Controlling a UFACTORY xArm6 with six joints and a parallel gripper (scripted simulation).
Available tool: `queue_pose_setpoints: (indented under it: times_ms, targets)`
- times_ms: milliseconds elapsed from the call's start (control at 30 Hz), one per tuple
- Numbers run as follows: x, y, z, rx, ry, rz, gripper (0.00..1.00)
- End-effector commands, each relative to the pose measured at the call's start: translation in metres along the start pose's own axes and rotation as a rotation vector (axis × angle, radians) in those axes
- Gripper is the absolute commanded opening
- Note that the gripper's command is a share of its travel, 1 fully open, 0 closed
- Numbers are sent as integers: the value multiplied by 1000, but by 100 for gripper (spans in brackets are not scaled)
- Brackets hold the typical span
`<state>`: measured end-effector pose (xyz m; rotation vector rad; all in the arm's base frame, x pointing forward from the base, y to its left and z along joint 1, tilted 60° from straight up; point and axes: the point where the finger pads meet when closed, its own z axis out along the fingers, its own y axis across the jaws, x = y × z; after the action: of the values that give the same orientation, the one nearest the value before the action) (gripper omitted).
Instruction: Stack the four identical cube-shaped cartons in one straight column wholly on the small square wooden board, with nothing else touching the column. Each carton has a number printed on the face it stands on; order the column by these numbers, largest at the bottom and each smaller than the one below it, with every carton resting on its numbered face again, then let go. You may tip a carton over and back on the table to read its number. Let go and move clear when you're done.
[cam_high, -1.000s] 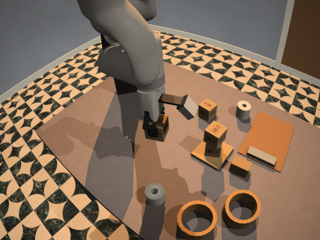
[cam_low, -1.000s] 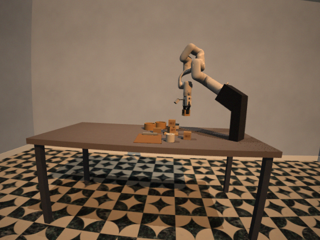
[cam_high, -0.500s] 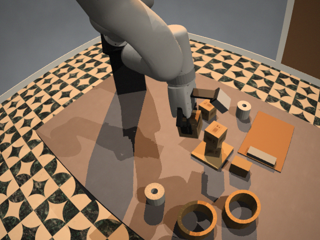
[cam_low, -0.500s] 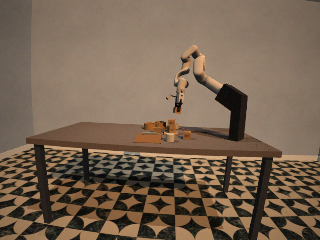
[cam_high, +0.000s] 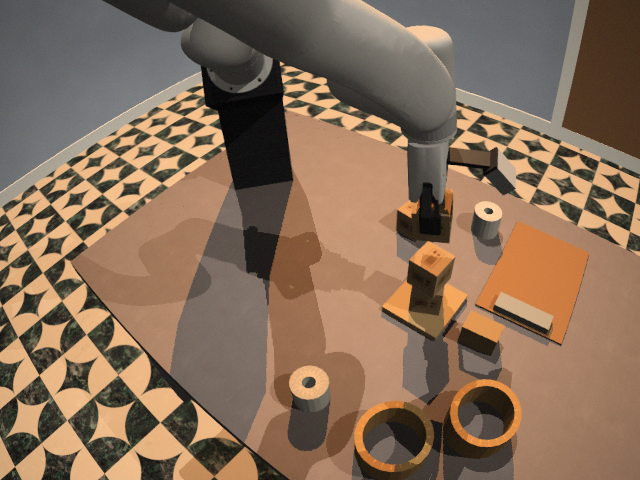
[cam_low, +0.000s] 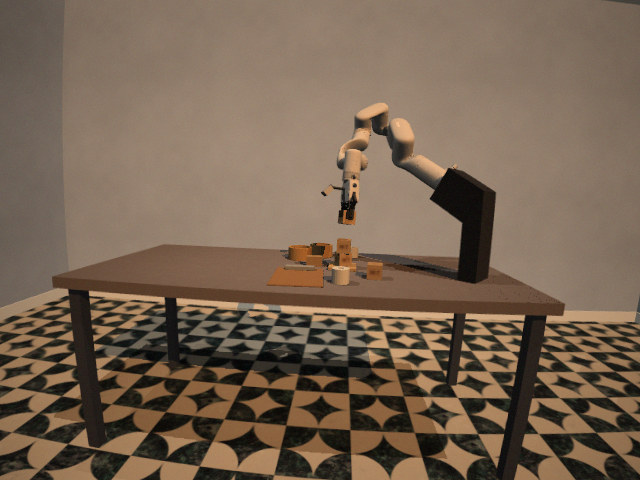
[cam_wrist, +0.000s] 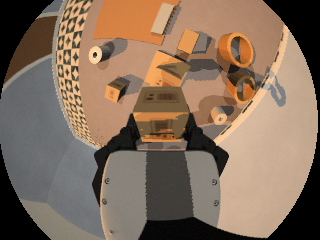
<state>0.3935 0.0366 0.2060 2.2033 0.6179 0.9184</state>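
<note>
Claw: the black two-fingered claw (cam_low: 348, 212) is hanging high above the brown table (cam_low: 206, 268), clamping a brown cube-shaped cardboard carton (cam_low: 346, 217) between its fingers.
Board: the small square wooden board (cam_high: 449, 298) is lying below the claw, carrying two more brown cartons stacked in a column (cam_high: 429, 279).
Fourth carton: a loose brown carton (cam_low: 374, 270) is sitting on the table below the claw, off to one side of the board.
Nearby: a pale short cylinder (cam_high: 486, 220) and a large flat orange panel (cam_high: 537, 268) are resting beyond the column.

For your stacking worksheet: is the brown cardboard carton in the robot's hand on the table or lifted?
Lifted: the brown cardboard carton, clamped in the hand, hangs above the brown table.
</note>
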Motion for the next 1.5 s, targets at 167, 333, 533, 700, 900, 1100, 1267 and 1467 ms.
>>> queue_pose_setpoints:
  times_ms: [167,333,533,700,900,1100,1267,1467]
  targets:
    - [5,3,50,-88,-104,9,0]
    - [5,3,55,-90,-104,10,0]
    - [4,4,62,-90,-103,10,0]
    - [4,4,64,-91,-103,10,0]
    - [4,4,64,-91,-103,10,0]
    - [4,4,64,-91,-103,10,100]
    - [4,4,64,-91,-103,10,100]
    - [4,4,64,-91,-103,10,100]
